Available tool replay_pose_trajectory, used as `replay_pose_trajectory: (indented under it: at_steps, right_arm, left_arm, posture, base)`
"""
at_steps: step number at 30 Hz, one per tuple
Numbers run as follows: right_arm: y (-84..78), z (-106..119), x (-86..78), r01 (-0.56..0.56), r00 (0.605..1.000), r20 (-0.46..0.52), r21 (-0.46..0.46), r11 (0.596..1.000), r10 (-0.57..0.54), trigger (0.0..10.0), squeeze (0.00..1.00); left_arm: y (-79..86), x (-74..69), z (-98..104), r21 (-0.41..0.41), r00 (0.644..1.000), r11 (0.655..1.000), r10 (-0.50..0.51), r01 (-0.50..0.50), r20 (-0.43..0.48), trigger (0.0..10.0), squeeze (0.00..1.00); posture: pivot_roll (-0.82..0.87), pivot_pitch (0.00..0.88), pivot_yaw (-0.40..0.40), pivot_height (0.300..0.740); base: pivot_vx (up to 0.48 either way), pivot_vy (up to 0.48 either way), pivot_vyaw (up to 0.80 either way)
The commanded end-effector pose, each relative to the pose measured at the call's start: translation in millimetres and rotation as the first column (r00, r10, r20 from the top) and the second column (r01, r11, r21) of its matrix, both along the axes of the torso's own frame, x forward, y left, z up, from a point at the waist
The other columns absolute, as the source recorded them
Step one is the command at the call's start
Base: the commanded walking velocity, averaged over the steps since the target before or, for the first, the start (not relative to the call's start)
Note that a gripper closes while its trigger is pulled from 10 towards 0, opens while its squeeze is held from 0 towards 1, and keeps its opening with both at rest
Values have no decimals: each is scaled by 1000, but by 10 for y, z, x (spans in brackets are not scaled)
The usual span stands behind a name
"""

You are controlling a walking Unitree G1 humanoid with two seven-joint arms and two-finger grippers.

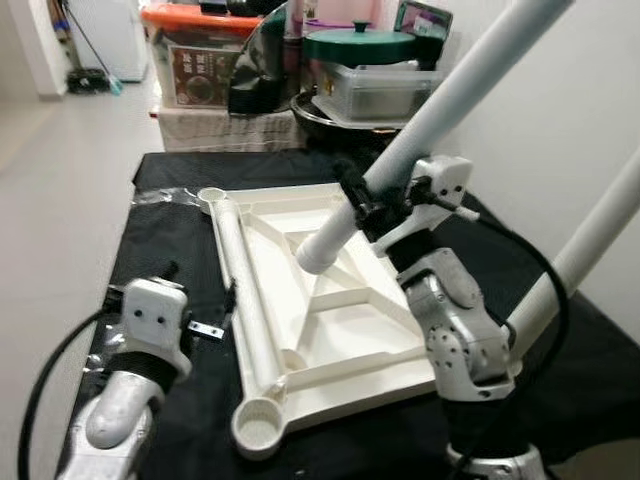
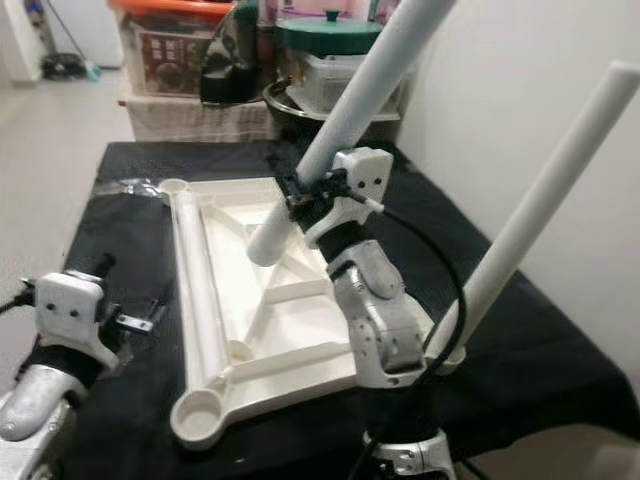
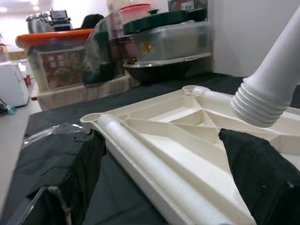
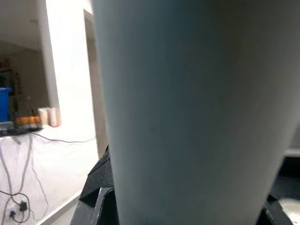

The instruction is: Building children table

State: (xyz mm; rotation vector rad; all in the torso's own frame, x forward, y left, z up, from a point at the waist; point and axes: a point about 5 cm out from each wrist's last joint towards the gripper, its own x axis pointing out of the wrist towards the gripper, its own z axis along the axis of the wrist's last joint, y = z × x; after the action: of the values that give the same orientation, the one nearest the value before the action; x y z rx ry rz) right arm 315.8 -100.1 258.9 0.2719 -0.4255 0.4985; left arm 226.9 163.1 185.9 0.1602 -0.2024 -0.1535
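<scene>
A cream plastic table top [image 1: 345,335] lies upside down on a black cloth. One white leg [image 1: 245,290] lies flat along its left edge. Another leg [image 1: 590,240] stands in the near right corner and rises up and to the right. My right gripper [image 1: 378,207] is shut on a third leg [image 1: 430,110], held tilted, with its threaded end [image 3: 262,98] hovering over the middle of the top. My left gripper [image 1: 218,308] stands open just left of the lying leg [image 3: 154,164], its black fingers [image 3: 70,164] apart.
An empty round socket [image 1: 258,425] sits at the near left corner, another [image 1: 212,195] at the far left. Behind the cloth [image 1: 170,230] stand an orange-lidded box [image 1: 200,50], a green-lidded container [image 1: 365,70] and a dark pan. A white wall runs along the right, bare floor on the left.
</scene>
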Motion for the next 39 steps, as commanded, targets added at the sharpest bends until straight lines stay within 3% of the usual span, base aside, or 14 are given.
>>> replay_pose_trajectory:
  at_steps: [1,27,39]
  right_arm:
    - [28,27,4,-27,1000,-3,19,999,27,10000,0]
    - [159,-50,-14,-121,992,-30,-11,993,121,10000,0]
    - [158,-78,12,-123,991,-55,2,992,123,10000,0]
  left_arm:
    - [20,-11,16,18,1000,1000,18,-19,15,10000,0]
    - [-110,-19,-52,45,1000,999,-15,15,5,10000,0]
    - [-98,-14,-70,4,1000,1000,6,-6,-7,10000,0]
  posture:
    - [102,0,-107,740]
    - [97,0,-104,740]
    - [91,0,-106,740]
  base:
    - [0,0,0]
    - [0,0,0]
    - [-107,0,0]
